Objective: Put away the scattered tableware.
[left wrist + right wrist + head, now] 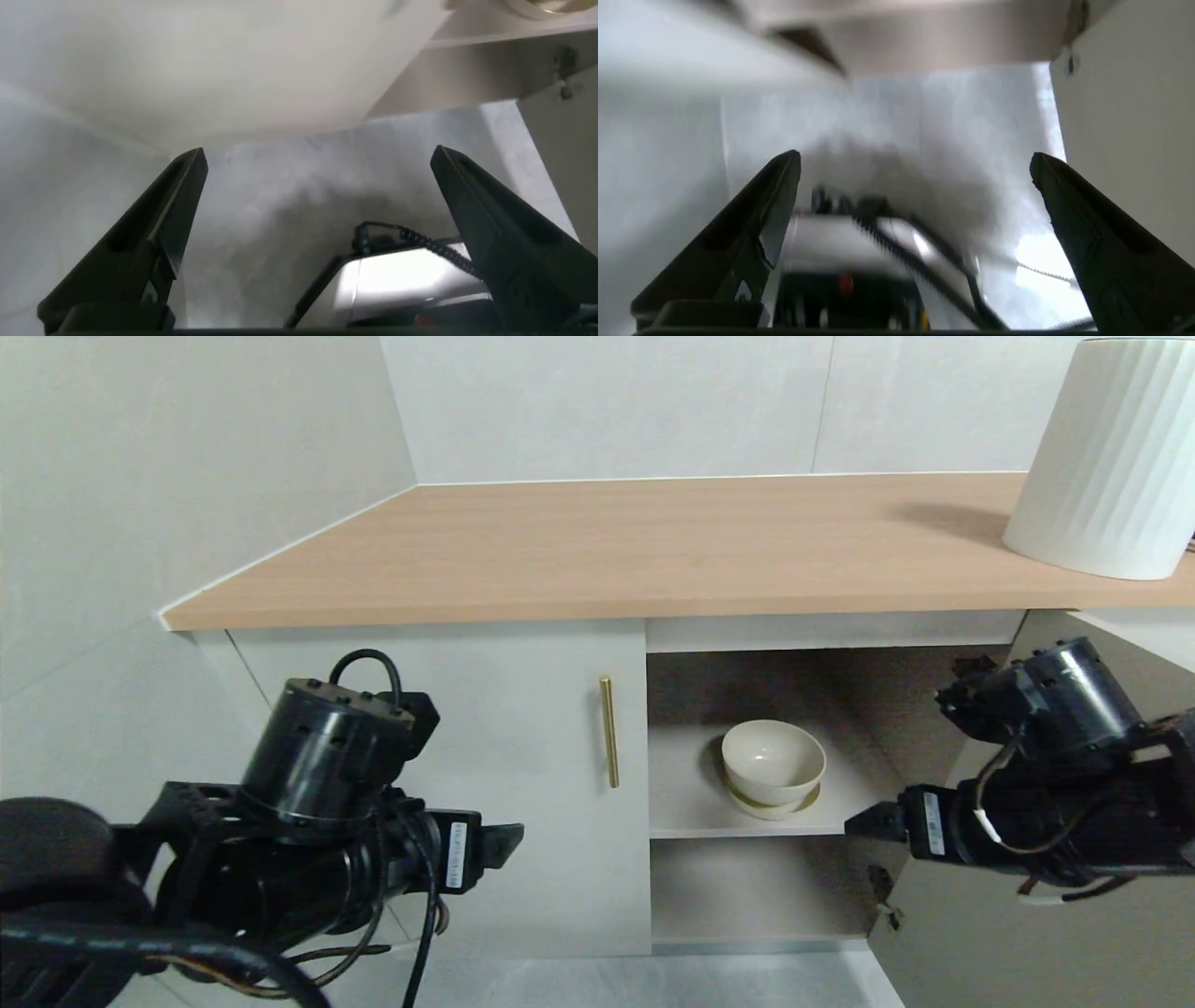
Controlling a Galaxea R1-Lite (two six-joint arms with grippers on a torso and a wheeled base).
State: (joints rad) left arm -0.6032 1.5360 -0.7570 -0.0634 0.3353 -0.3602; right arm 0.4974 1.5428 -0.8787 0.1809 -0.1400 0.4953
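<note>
Grippers are both spread wide and hold nothing: left gripper (502,843) before the shut door (467,728), right gripper (857,823) by the open door (1008,943). Between them, farther in, the bowl (773,761) sits on a plate (775,808) on the shelf (686,798).

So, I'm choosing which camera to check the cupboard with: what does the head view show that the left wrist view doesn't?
Head view, not the left wrist: the counter, the gold handle, the whole bowl on its saucer, and the right pincer.
Left wrist, not the head: the gap of the left pincer, open with nothing in it.
Both: the floor, the shelf and the left pincer itself.
</note>
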